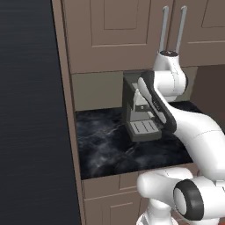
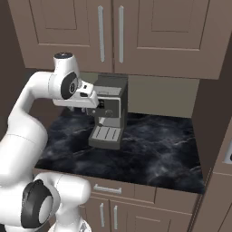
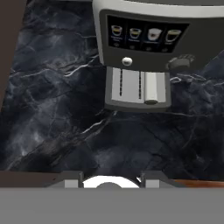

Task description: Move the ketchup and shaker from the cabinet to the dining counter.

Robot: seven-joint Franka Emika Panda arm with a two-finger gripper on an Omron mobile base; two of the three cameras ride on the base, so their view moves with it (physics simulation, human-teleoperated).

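Black marble with white veins made the short worktop (image 2: 149, 149) straight below the arm, and the hand hung over its near part, looking down and forward. The pincer (image 2: 86, 97) sat at the end of the wrist just in front of the coffee machine (image 2: 108, 118); its jaws stood wide, as the tips showed well apart at the bottom edge of the hand view.

Behind the machine ran a beige back wall, and above that the cabinet (image 2: 113, 31), its panelled doors shut, two silver bar handles (image 2: 111, 34) side by side at the middle seam. Ketchup and shaker were presumably behind those doors, well above the pincer and farther back.

As I judged it, the task had barely begun, and the step in hand was opening a door. Doing it well would mean raising the hand clear of the machine's top before reaching in, turning the jaws to straddle one bar across its width, gripping near the middle of the bar, and pulling along the door's arc rather than straight back.
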